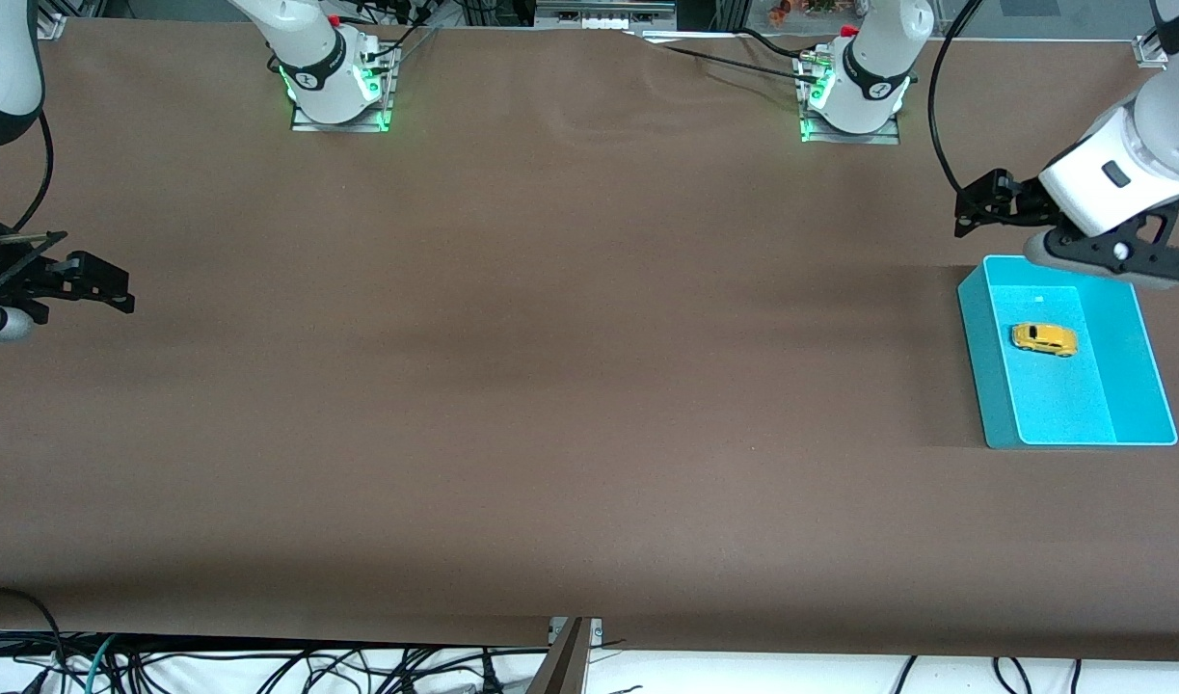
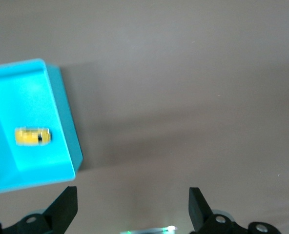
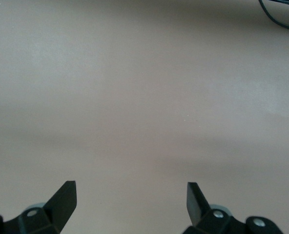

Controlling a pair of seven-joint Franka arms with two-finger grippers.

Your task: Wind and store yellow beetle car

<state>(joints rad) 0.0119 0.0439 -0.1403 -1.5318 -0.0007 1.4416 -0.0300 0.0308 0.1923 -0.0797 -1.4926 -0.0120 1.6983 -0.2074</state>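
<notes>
The yellow beetle car (image 1: 1044,338) lies on the floor of a cyan bin (image 1: 979,357) at the left arm's end of the table. In the left wrist view the car (image 2: 33,136) shows inside the bin (image 2: 64,112). My left gripper (image 1: 970,207) is open and empty, up in the air over the bare table beside the bin's edge that faces the robot bases; its own view shows the gripper (image 2: 133,195) with the jaws wide apart. My right gripper (image 1: 117,284) is open and empty and waits at the right arm's end of the table, over bare cloth (image 3: 130,187).
The table is covered by a brown cloth (image 1: 550,386). The two arm bases (image 1: 338,87) (image 1: 854,96) stand along the edge farthest from the front camera. Cables (image 1: 261,665) hang below the table's near edge.
</notes>
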